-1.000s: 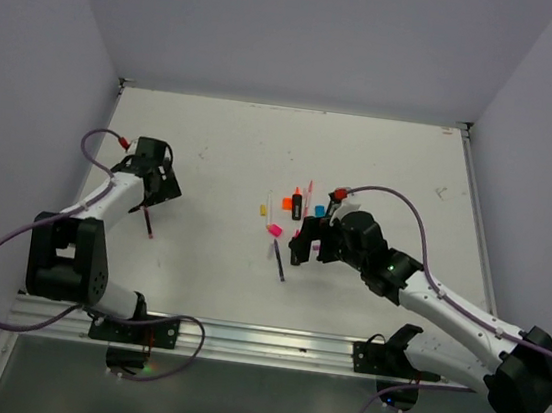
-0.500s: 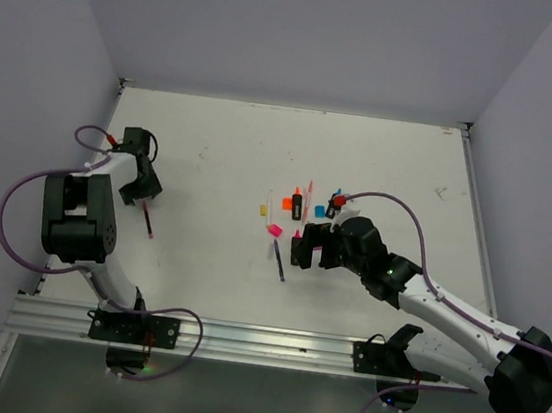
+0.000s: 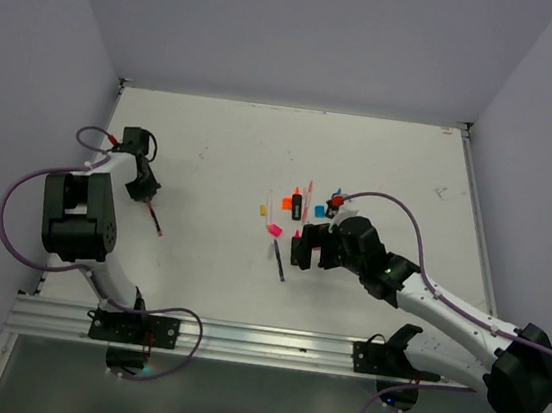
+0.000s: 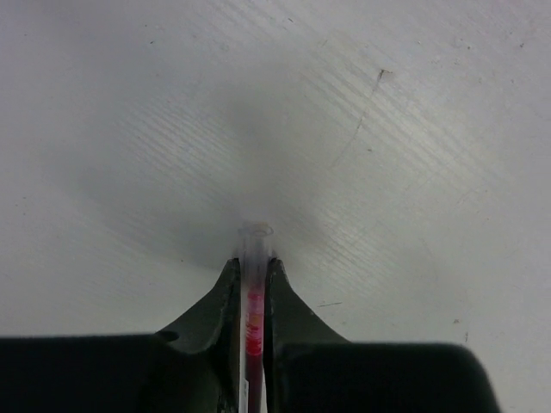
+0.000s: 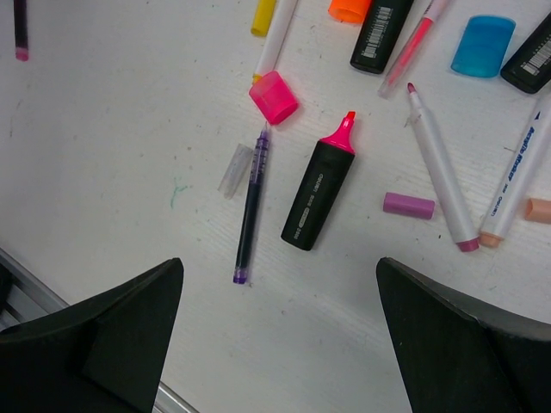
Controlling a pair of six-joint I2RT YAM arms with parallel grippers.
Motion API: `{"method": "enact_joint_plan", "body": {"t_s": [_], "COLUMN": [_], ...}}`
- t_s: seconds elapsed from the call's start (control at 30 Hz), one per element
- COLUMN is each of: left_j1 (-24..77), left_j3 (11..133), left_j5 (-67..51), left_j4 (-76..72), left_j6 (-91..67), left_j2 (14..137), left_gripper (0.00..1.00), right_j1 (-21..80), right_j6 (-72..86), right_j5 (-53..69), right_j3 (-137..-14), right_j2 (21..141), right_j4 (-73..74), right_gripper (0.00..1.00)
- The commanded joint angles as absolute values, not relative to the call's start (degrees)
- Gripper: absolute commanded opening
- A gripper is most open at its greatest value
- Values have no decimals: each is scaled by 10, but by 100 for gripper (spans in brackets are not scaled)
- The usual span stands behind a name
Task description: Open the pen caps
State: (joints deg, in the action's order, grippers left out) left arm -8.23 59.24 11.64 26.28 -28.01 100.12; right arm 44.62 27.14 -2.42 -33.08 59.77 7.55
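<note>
My left gripper (image 4: 252, 262) is shut on a thin red pen (image 4: 251, 310) low over the table, and the pen's clear end (image 4: 256, 234) pokes out past the fingertips. From above, this gripper (image 3: 143, 190) is at the table's left, with the pen (image 3: 155, 220) trailing toward the front. My right gripper (image 5: 280, 267) hangs open above the pen pile. Below it lie a pink cap (image 5: 274, 96), a clear cap (image 5: 234, 169), a thin purple pen (image 5: 252, 206), an uncapped black highlighter (image 5: 320, 194), a small pink cap (image 5: 409, 205) and a blue cap (image 5: 484, 45).
An orange cap (image 5: 349, 9), a yellow cap (image 5: 263, 17) and white pens (image 5: 441, 168) lie at the far side of the pile. From above, the pile (image 3: 296, 209) sits mid-table. The table's metal front rail (image 3: 240, 338) runs between the arm bases.
My left gripper's jaws have closed on the thin red pen, and the pen has shifted a little. The right arm has sunk slightly over the pile.
</note>
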Motion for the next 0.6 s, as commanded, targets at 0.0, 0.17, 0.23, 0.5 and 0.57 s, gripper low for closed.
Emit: {"method": "enact_joint_plan", "body": {"t_s": [0.0, 0.17, 0.23, 0.5, 0.57], "left_j1": [-86, -84, -72, 52, 75], "left_j3": [563, 517, 498, 457, 447], "left_j5": [68, -12, -46, -80, -83], "left_j4": [251, 210, 191, 116, 96], "left_j6": [-292, -344, -359, -457, -490], "left_j2": [978, 897, 869, 710, 674], "left_gripper": [6, 0, 0, 0, 0], "right_j1": [448, 448, 448, 455, 459], "right_j6": [252, 244, 243, 266, 274], "right_j5": [-19, 27, 60, 118, 126], "right_j3": [-354, -381, -394, -452, -473], "right_j2": [606, 627, 641, 694, 714], "right_j4": [47, 37, 23, -23, -34], "right_gripper": [98, 98, 97, 96, 95]}}
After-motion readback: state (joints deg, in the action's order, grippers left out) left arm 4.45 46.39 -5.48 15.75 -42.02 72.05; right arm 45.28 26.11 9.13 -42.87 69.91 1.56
